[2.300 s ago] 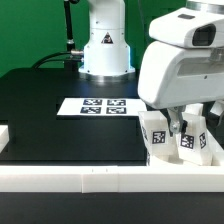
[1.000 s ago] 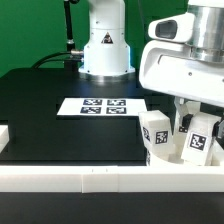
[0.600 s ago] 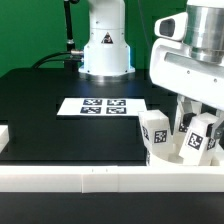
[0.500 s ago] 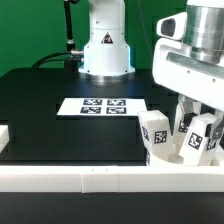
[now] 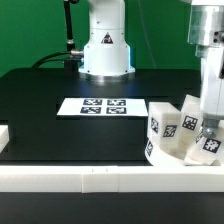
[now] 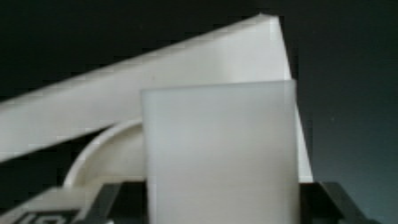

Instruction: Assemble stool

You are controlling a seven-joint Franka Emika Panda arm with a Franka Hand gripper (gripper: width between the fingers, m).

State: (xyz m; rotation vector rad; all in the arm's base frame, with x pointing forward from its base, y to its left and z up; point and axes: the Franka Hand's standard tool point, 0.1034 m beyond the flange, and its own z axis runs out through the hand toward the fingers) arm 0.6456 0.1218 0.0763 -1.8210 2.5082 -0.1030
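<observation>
The stool parts sit by the front white border rail [image 5: 110, 177] at the exterior view's right. The round seat [image 5: 172, 158] lies on the black counter [image 5: 60, 110] against that rail, its curved white wall showing below the blocks. One leg [image 5: 166, 124], a white rectangular block with black-and-white square tags on its faces, stands on the seat, tilted a little toward the exterior view's left. Just beside it, toward the exterior view's right, is a second tagged leg [image 5: 212, 143], partly covered by the arm.

The hand [image 5: 207, 112] hangs over that second leg at the frame's right edge, with only part of its white body in sight. In the wrist view a pale white block [image 6: 217, 150] fills the middle of the picture between two dark fingertips [image 6: 118, 197], with the curved edge of the seat [image 6: 103, 152] behind it and a white rail [image 6: 178, 70] running aslant beyond. The block lies between the fingers, and they press on it.

The marker board [image 5: 102, 105] lies flat on the counter, well apart from the seat toward the robot's white base [image 5: 106, 45].
</observation>
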